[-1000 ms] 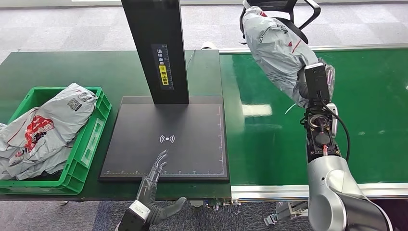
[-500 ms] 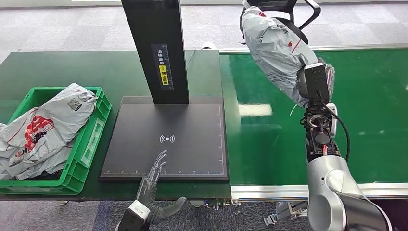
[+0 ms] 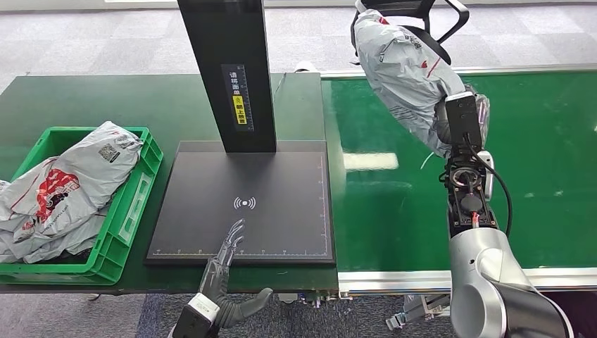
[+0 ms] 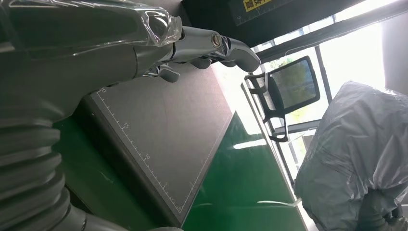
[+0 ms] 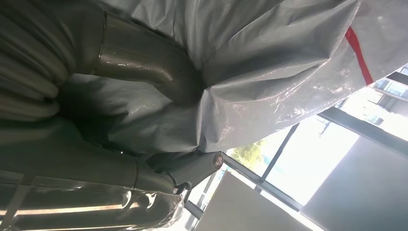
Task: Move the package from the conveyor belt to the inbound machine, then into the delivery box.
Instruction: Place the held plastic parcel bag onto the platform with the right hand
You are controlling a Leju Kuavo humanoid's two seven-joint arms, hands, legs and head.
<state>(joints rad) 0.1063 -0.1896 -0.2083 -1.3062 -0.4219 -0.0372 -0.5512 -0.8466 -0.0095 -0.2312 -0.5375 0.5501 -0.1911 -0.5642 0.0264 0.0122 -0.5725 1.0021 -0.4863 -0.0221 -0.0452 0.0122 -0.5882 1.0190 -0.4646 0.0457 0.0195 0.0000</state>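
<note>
A grey plastic package [image 3: 403, 70] with red markings hangs lifted above the green conveyor belt [image 3: 535, 162], held by my right hand [image 3: 457, 130] at its lower end. In the right wrist view the thumb [image 5: 144, 62] presses into the crumpled package [image 5: 269, 57]. The inbound machine is a black scan plate [image 3: 281, 183] with a black column [image 3: 225, 70] behind it. My left hand [image 3: 224, 264] rests at the plate's near edge, fingers stretched flat, holding nothing; the left wrist view shows its fingers [image 4: 211, 45] over the plate [image 4: 163, 134] and the package [image 4: 356, 154].
A green delivery box [image 3: 130, 211] at the left of the table holds several grey packages [image 3: 67, 186]. A black office chair [image 3: 422, 17] stands behind the belt. The belt's metal rail [image 3: 394, 280] runs along its near edge.
</note>
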